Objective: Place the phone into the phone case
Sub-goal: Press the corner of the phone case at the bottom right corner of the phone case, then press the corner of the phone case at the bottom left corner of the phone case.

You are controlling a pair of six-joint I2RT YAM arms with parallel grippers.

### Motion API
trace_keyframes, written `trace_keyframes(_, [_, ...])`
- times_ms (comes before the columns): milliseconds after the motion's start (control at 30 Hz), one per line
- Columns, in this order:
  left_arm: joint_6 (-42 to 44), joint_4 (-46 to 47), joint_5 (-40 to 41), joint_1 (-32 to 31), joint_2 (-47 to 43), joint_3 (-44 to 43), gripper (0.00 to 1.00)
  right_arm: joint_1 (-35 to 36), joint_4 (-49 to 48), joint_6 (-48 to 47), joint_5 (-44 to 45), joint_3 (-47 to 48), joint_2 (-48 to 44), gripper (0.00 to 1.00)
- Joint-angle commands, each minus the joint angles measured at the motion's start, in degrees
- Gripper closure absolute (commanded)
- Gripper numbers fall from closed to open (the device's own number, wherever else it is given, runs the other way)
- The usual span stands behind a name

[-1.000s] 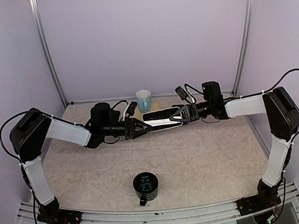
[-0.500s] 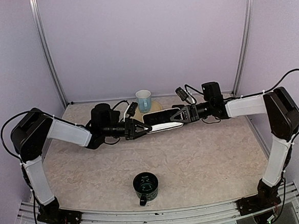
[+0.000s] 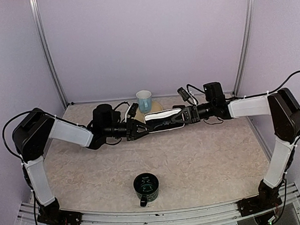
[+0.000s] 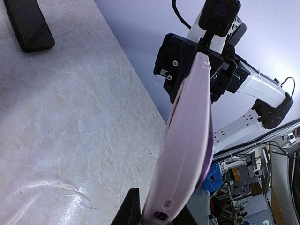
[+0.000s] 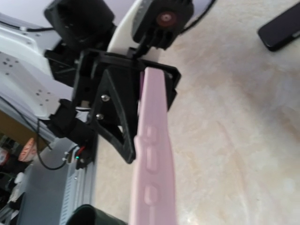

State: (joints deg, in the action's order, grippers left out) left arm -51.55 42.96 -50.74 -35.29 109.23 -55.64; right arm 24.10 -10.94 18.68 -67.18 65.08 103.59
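Observation:
A pale pink phone case (image 3: 160, 118) hangs edge-up above the back of the table, stretched between the two arms. My left gripper (image 3: 141, 127) is shut on its left end; in the left wrist view its black fingers (image 4: 130, 211) pinch the case (image 4: 187, 140) near the port hole. My right gripper (image 3: 178, 115) is shut on the right end; in the right wrist view the case (image 5: 154, 164), button bumps showing, hides my own fingers. The black phone (image 4: 29, 23) lies flat on the table, also at the right wrist view's top right (image 5: 281, 30). It is hidden in the top view.
A white and light blue cup (image 3: 144, 100) stands at the back wall, with a beige disc (image 3: 156, 107) beside it. A dark green mug (image 3: 146, 187) sits near the front edge, between the arm bases. Purple walls enclose the table on three sides.
My left gripper's jaws have narrowed onto the left end of the case. The case has turned more edge-up between the two grippers. Both arms have hardly moved.

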Motion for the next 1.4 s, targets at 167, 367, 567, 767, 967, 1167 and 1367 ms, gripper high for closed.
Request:
trace_keyframes(167, [3.5, -6.1, 3.6, -0.8, -4.2, -2.4, 0.67, 0.0, -1.5, -1.8, 1.9, 0.7, -3.7, 1.00])
trace_keyframes(367, [2.5, -2.8, 4.1, -2.0, -4.1, -1.7, 0.48, 0.0, -17.6, 12.6, 0.8, -3.1, -4.6, 1.00])
trace_keyframes(567, [0.5, 1.7, 5.2, -2.2, -4.7, -0.6, 0.44, 0.0, -34.9, 27.9, -1.1, -5.9, -3.1, 1.00])
trace_keyframes(767, [-0.6, 3.3, 8.1, 0.1, -6.2, 0.7, 0.42, 0.0, -28.8, 25.9, -0.7, -5.5, -3.5, 1.00])
trace_keyframes(967, [0.9, 0.9, 8.3, 2.1, -7.6, -0.9, 0.42, 0.0, -23.4, 24.3, -1.5, -4.9, -3.4, 1.00])
trace_keyframes(1167, [1.3, 0.3, 5.2, 1.7, -5.4, -3.8, 0.43, 0.0, -22.0, 23.6, -2.9, -5.2, -2.9, 1.00])
trace_keyframes(1367, [0.9, 1.3, 3.8, 1.5, -3.2, -5.6, 0.57, 0.0, -21.5, 23.7, -4.4, -5.9, -2.5, 1.00])
